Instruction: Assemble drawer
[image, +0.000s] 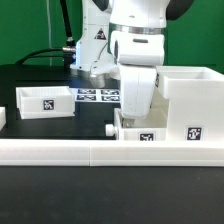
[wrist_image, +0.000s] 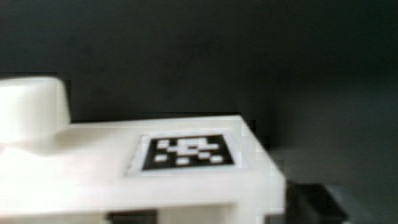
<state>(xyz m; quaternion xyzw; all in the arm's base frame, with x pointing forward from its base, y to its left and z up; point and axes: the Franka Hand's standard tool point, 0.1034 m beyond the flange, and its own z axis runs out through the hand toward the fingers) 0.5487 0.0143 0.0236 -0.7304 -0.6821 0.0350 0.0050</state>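
Note:
A small white drawer tray (image: 143, 132) with a square tag stands against the border wall, close to the large open box shell (image: 190, 95) on the exterior view's right. A second tray (image: 45, 101) sits apart on the exterior view's left. My gripper (image: 120, 122) is down at the near tray's left wall, its fingers mostly hidden. In the wrist view the tray's tagged face (wrist_image: 187, 152) takes up the lower left, very close and blurred, with a rounded white knob (wrist_image: 27, 108) beside it. Dark finger shapes (wrist_image: 338, 200) flank the tray at my gripper (wrist_image: 222, 215). The grip itself does not show.
The long low white border wall (image: 60, 152) runs along the front. The marker board (image: 98, 95) lies flat behind my arm, between the left tray and the box shell. The robot base and cables stand at the back.

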